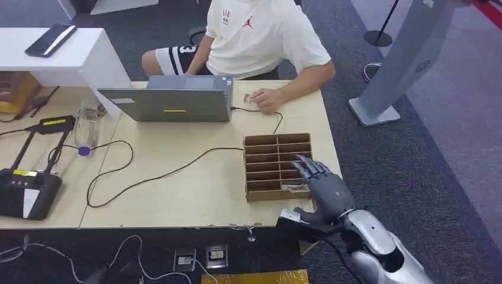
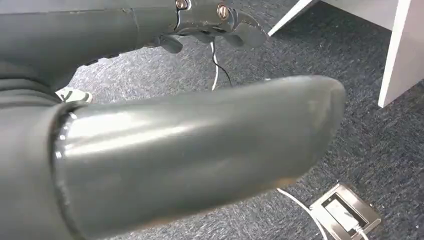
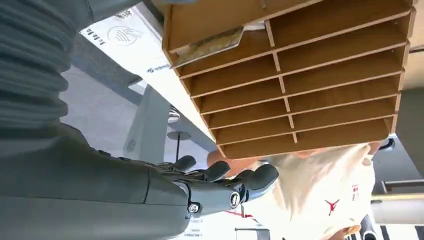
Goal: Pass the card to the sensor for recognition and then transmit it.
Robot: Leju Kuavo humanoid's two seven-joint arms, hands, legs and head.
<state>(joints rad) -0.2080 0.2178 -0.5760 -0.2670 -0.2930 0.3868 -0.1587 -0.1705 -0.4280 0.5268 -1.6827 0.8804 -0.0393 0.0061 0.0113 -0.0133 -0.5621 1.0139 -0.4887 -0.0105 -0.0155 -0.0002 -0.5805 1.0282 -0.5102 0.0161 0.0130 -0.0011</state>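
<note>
A brown wooden slotted rack [image 1: 277, 165] stands on the table's right part. A card [image 1: 294, 187] lies in its nearest right slot, and the right wrist view shows this card [image 3: 207, 45] poking from that slot of the rack [image 3: 300, 85]. My right hand [image 1: 322, 183] hovers over the rack's near right corner, fingers [image 3: 225, 180] stretched out and apart, holding nothing. A black device [image 1: 23, 192] sits at the table's near left. My left hand [image 2: 200, 150] hangs above the carpet, with nothing in it.
A person in a white shirt [image 1: 260, 35] sits behind the table, one hand [image 1: 266, 99] resting by a grey laptop [image 1: 171, 100]. Black cables [image 1: 148, 177] cross the table; a water bottle [image 1: 87, 127] lies left. A grey stand [image 1: 402, 65] rises far right.
</note>
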